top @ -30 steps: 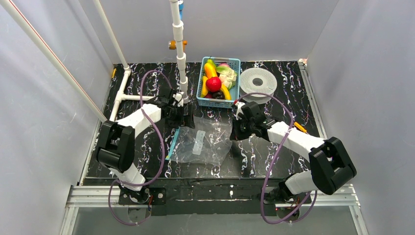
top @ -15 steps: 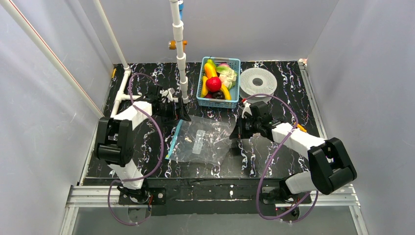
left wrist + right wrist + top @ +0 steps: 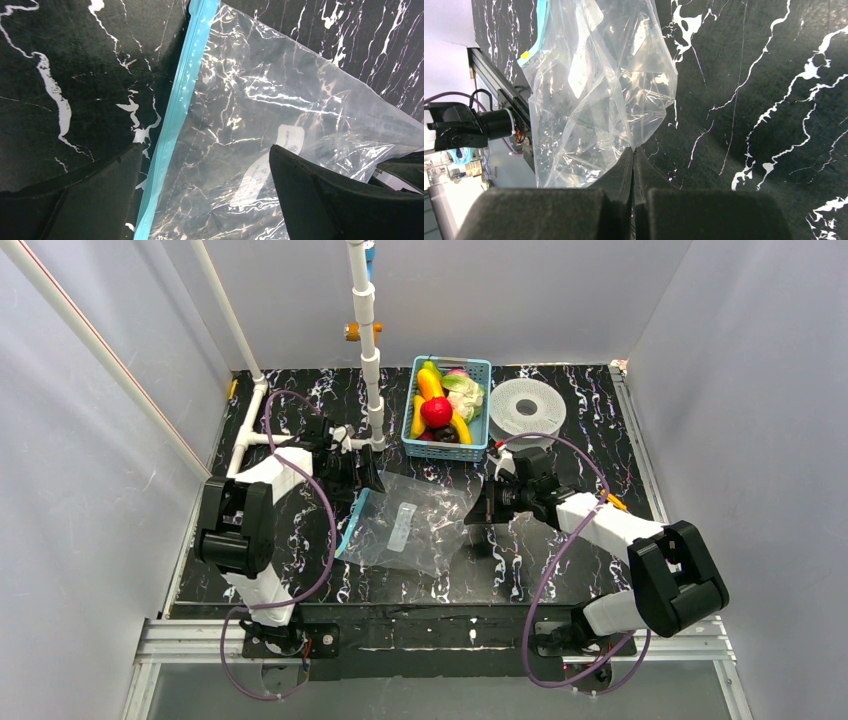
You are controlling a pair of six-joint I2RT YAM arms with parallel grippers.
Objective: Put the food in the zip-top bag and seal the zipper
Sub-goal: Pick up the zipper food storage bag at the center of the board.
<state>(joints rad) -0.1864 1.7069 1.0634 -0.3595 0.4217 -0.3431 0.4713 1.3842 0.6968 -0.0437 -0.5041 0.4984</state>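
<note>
On the black marbled table (image 3: 600, 430), its right end lifted off the surface, the bag (image 3: 405, 530) lies between the two arms, clear and crinkled, with a white label (image 3: 403, 525) near its middle. Its zipper (image 3: 352, 525) runs along the left edge as a pale-blue strip. Whether the strip is pressed closed cannot be made out in any view. In the left wrist view the zipper (image 3: 180, 115) crosses the frame on a slant and is cut off at top and bottom, and the plastic beside it shows no food inside. The right gripper (image 3: 476, 512) sits at the bag's right corner. Its wrist view shows the jaws pressed together (image 3: 634, 152), with the bunched plastic (image 3: 594, 90) tapering into the seam between them, so they look clamped on that corner, though the pinch point itself is hidden. The left gripper (image 3: 365, 472) hangs over the far end of the zipper with its jaws wide apart (image 3: 200, 200), one finger on each side of the strip. Whether the fingers touch the plastic cannot be told. All the food sits in the blue basket (image 3: 480, 363) at the back of the table, well apart from the bag: a red apple (image 3: 436, 412) on top, a banana (image 3: 430, 383), a cauliflower (image 3: 468, 395), and a dark piece (image 3: 444, 436) at the near end, too buried to name. A white disc (image 3: 528, 408) lies just to the right of the basket.
</note>
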